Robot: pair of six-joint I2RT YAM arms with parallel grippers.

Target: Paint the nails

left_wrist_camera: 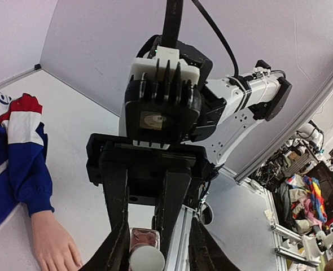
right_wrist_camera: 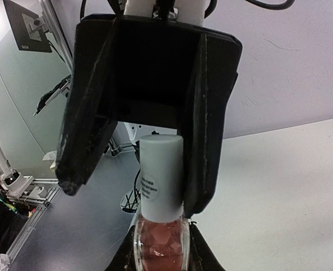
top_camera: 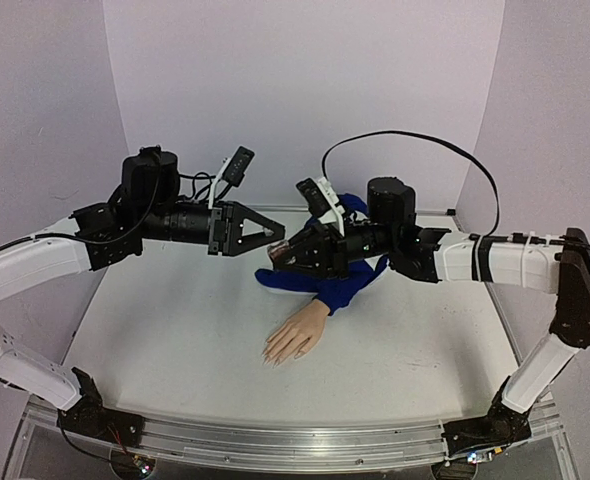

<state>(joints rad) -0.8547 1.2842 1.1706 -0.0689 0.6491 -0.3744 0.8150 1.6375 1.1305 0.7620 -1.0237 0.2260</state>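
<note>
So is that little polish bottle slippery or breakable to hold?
The polish bottle looks like clear glass, so probably slick and breakable if dropped. It is small, so likely light. The right gripper pinches only its body, so it might twist.

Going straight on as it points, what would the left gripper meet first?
The left gripper would first meet the white cap of the polish bottle, which sits between its open fingers; behind that, probably the right gripper holding the bottle.
</note>
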